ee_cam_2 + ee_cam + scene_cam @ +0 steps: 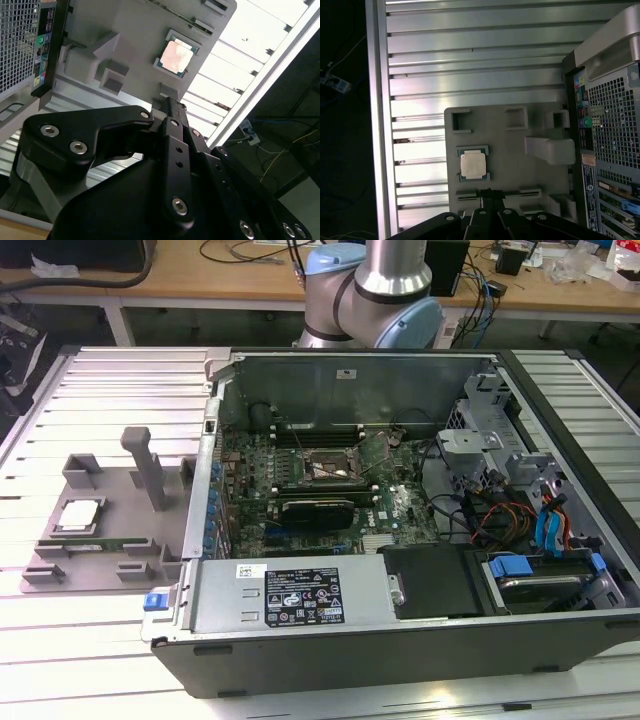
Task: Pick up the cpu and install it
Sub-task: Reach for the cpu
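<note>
A slatted aluminium bench (80, 660) in a cable-strewn lab carries an open computer case (400, 650) and, at its nine o'clock in the exterior view, a grey tray (110, 490). The cpu (80, 514) (472, 165) lies flat in one tray pocket; other square recesses look empty. The gripper (489, 192), closed on nothing, hangs over the tray's edge, near the chip but apart. Light, rigid, slick-lidded and probably fragile underneath, the chip is best pinched by opposite rim edges. Inside the case, the socket (330, 470) sits at twelve o'clock of the graphics card (318, 508)

cpu (78, 516) open from above, tall grey post (146, 466) standing near it, computer case (204, 502) wall beyond post
</note>
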`<state>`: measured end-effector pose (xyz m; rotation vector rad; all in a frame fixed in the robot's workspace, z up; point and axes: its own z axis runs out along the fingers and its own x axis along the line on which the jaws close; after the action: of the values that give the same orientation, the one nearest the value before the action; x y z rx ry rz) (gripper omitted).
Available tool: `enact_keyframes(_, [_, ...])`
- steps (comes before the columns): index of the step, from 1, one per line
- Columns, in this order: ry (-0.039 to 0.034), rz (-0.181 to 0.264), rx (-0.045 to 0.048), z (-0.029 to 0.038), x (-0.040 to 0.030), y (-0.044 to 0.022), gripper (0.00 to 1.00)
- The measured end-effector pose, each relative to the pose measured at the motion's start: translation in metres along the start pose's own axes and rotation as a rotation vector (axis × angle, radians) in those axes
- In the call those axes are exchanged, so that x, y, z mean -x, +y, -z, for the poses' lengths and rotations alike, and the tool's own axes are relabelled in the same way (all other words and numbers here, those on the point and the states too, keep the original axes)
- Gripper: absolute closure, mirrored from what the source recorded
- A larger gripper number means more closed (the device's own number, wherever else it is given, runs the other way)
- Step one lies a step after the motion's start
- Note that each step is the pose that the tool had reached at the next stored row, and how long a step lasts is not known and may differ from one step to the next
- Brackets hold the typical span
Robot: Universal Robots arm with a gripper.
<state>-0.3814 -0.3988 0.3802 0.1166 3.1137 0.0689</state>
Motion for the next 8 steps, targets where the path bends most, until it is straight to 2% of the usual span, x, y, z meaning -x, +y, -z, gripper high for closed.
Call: enact_keyframes(8, [0.0, 0.0, 0.0, -0.0005, -0.0111, -0.0009, 0.89])
